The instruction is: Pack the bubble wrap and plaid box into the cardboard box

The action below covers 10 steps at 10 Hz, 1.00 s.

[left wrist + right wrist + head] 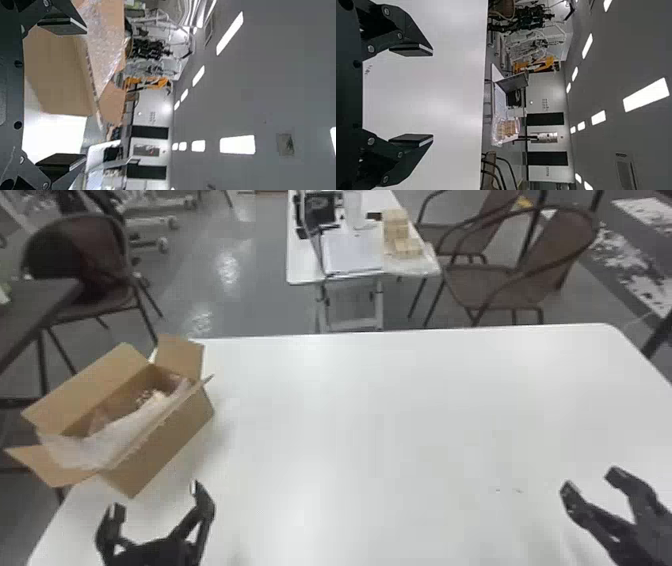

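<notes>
The room has a glossy grey floor (265,305) and a grey ceiling (609,67) with bright panels. At far left a dark tabletop (37,297) juts in, a brown armchair (102,255) just behind it.

On the left side of my white table (375,405) sits the open cardboard box (167,440), set slantwise, its flaps spread. The bubble wrap (107,442) lies partly inside and drapes over the near wall and a flap. Something small and pale with reddish marks (150,397) shows within; I cannot tell whether it is the plaid box.

My left gripper (155,500) is just beside the box's near side, its fingers spread wide, with a cardboard wall in view behind them from the wrist.

Beyond the middle of my table, a narrower white table (301,265) bears an open laptop (352,252) and, right of it, pale wooden blocks (395,227) by crumpled clear plastic (422,265). Two brown armchairs (560,250) stand farther right. Near my table's right side are faint dark marks (518,491), and past them my right gripper (592,481) hangs over the surface, its fingers partly open.
</notes>
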Available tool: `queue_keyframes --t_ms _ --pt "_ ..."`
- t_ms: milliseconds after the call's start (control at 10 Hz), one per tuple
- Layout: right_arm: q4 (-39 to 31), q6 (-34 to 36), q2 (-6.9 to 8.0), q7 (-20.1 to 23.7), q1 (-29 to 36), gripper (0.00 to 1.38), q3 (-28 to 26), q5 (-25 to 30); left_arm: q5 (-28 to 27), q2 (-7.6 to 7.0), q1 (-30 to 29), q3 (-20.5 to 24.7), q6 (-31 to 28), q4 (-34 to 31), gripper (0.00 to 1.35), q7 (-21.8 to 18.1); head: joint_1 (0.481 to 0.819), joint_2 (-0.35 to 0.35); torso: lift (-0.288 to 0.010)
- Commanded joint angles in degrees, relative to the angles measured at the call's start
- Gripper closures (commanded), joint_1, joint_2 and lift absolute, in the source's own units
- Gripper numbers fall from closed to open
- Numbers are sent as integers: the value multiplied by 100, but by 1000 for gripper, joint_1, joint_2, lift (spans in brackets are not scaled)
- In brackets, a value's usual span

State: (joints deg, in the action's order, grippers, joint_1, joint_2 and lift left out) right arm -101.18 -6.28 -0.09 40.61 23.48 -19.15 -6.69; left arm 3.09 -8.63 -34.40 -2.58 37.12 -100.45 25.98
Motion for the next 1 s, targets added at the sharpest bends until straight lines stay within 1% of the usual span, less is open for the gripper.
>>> queue_keyframes --t_ms 0,100,200,400,500,600,700,900 --pt "-33 -215 14 -115 192 496 26 265 -46 -174 -278 -93 -231 -1 168 -383 695 70 -120" --pt "-86 -365 14 -211 359 495 26 344 -28 -288 -366 -260 -354 8 168 -506 695 44 -120" --pt "-156 -444 14 -255 526 493 35 467 -28 -323 -410 -348 -407 8 168 -506 695 30 -120" --pt "-7 -866 14 -361 772 496 175 529 -28 -332 -630 -313 -477 17 168 -699 695 5 -120" --pt "116 -1077 14 -501 860 496 237 476 -28 -297 -665 -295 -477 17 168 -699 695 5 -120" --pt "178 -1217 14 -501 860 496 228 467 -54 -262 -665 -251 -477 17 168 -761 695 12 -120" --pt "169 -1261 14 -501 860 496 246 502 -54 -262 -665 -243 -477 17 168 -796 695 15 -120" --pt "196 -1323 14 -501 904 498 325 494 -37 -306 -691 -278 -468 8 168 -796 695 20 -120"
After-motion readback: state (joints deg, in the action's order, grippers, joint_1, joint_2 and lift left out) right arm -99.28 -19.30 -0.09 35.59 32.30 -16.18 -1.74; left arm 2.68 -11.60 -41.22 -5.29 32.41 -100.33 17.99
